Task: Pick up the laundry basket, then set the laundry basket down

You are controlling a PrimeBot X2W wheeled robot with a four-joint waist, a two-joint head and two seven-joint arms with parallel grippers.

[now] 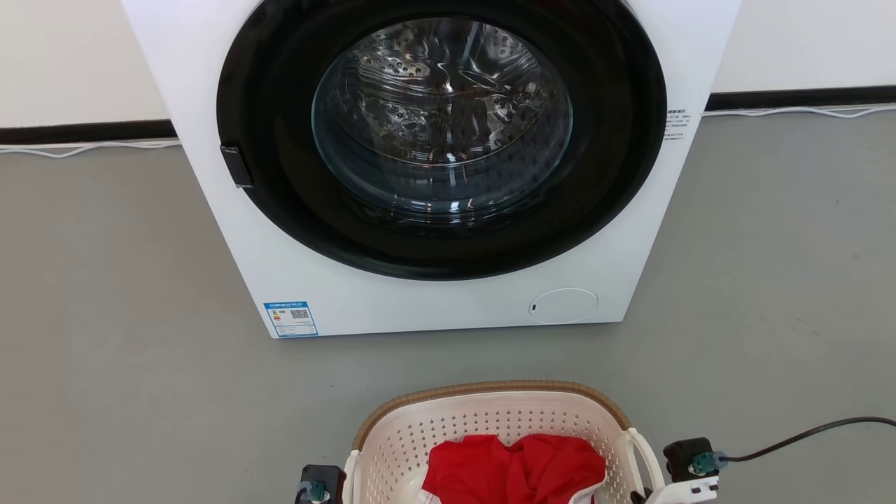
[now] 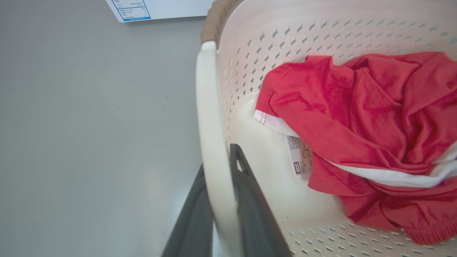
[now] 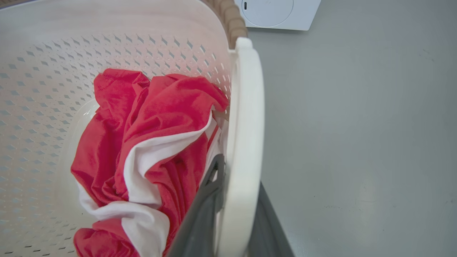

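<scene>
Holding a red cloth (image 1: 514, 469), the laundry basket (image 1: 490, 420) is at 6 o'clock in the head view. The left gripper (image 2: 217, 160) at its 9 o'clock and the right gripper (image 3: 239, 175) at 3 o'clock each pinch a white handle (image 2: 210, 107). The washer (image 1: 434, 301) is at 12 o'clock
</scene>
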